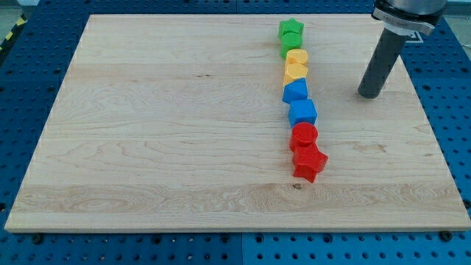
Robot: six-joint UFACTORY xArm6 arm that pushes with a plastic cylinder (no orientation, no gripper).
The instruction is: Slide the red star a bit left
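The red star [310, 163] lies on the wooden board [162, 132], at the bottom end of a column of blocks right of centre. A red cylinder [303, 137] touches it from above. My tip [369, 94] stands on the board up and to the right of the red star, well apart from it, level with the upper blue block and right of the column.
Above the red cylinder the column runs upward: a blue cube [302, 112], a blue block [295, 90], a yellow block [296, 72], a yellow block [296, 57], a green block [291, 45] and a green star [291, 29].
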